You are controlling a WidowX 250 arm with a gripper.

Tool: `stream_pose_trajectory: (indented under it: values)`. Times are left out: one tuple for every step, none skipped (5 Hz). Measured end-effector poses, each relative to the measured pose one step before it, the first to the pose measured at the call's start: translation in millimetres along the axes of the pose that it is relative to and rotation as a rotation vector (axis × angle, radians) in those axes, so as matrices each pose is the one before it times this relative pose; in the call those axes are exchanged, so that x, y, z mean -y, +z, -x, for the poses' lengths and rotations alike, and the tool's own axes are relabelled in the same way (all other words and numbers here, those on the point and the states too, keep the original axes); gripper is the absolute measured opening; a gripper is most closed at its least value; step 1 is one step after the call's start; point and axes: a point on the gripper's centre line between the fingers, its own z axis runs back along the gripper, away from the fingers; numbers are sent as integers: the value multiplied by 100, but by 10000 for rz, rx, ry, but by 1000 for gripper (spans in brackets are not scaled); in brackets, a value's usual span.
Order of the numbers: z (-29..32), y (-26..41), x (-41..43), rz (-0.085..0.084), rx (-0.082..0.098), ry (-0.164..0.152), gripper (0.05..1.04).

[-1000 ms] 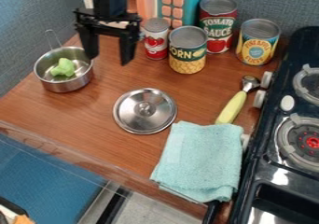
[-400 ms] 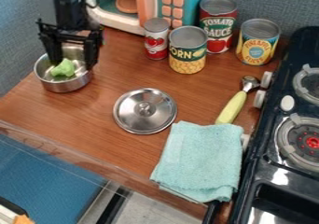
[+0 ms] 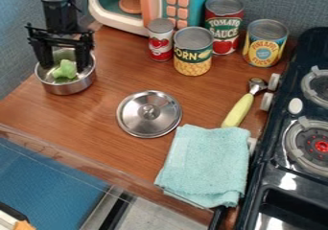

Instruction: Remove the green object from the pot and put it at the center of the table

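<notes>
While the gripper (image 3: 64, 69), jaws apart, hangs over the pot (image 3: 69, 87), a lid (image 3: 148, 114) occupies mid-table (image 3: 76, 123) beside a towel (image 3: 208, 164).

Open end effector (image 3: 64, 67) over pot (image 3: 72, 86)

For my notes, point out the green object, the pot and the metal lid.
Green object (image 3: 64, 70): camera view, middle of its visible surface.
Pot (image 3: 68, 88): camera view, outer wall, near side.
Metal lid (image 3: 150, 111): camera view, its central knob.

Blue-gray textured wall panels (image 3: 295, 4): top right and upper left. Brown wood-grain tabletop (image 3: 96, 114): left and center.
</notes>
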Motion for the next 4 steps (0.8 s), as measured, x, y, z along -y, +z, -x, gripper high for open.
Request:
stream_pose_trajectory:
  values:
    - [-109, -547, -226, 114, -132, 56, 1000]
    - [-341, -414, 39, -17, -108, 1, 1000]
    - [-185, -155, -39, -14, -2, 39, 1000]
    - [-134, -1013, -98, -98, -240, 39, 1000]
